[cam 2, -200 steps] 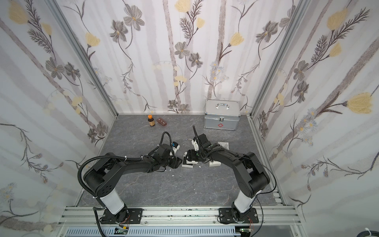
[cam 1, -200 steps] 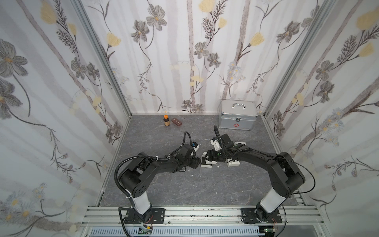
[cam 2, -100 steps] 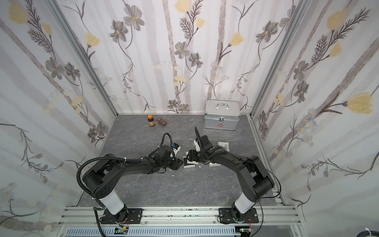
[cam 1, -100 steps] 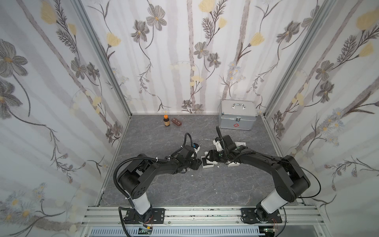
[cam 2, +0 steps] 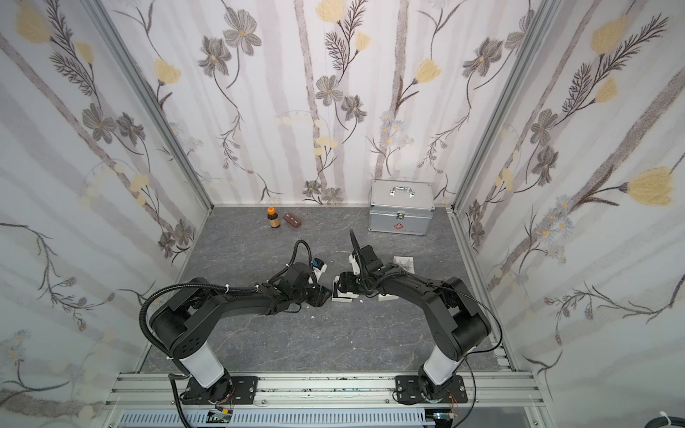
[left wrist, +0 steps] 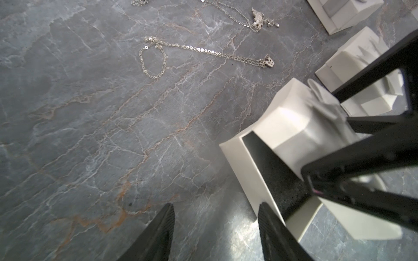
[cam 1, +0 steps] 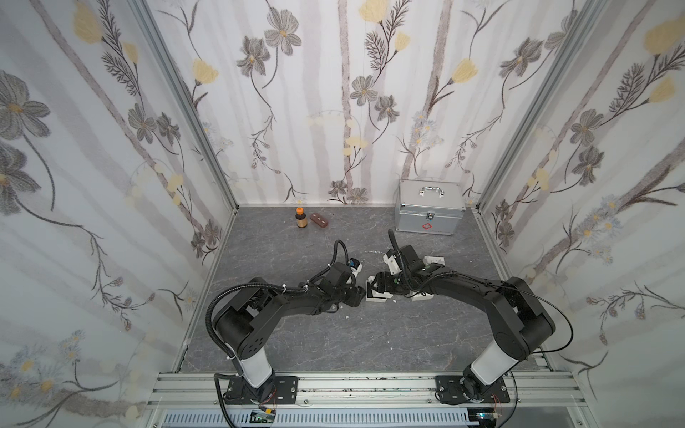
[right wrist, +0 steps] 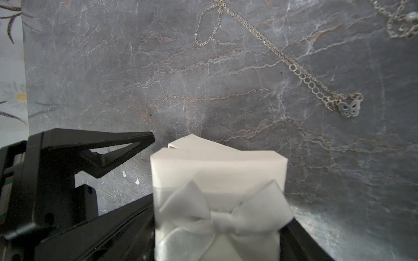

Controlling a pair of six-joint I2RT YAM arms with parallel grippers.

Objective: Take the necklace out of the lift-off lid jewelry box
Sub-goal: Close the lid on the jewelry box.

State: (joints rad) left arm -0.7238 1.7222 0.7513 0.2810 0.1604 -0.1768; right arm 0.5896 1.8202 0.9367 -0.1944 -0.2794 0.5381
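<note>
Little has moved: right gripper (right wrist: 222,210) clamps the bowed lid (right wrist: 217,167), left gripper (left wrist: 216,206) gapes; the fine silvery butterfly-charm necklace (left wrist: 203,50) lies ahead.

Silver case (cam 1: 430,213), amber bottle (cam 1: 301,219), brown block (cam 1: 319,220)

White lid (right wrist: 217,167), grey bow (right wrist: 222,219); silvery necklace (left wrist: 204,50); veined grey tabletop (left wrist: 90,135); box lining (left wrist: 278,180) seemingly black

The left arm (cam 1: 281,296) and right arm (cam 1: 467,289) reach low toward the middle. The left gripper (left wrist: 214,210) gapes, and the right gripper (cam 1: 375,287) clamps a lid (right wrist: 217,171).
</note>
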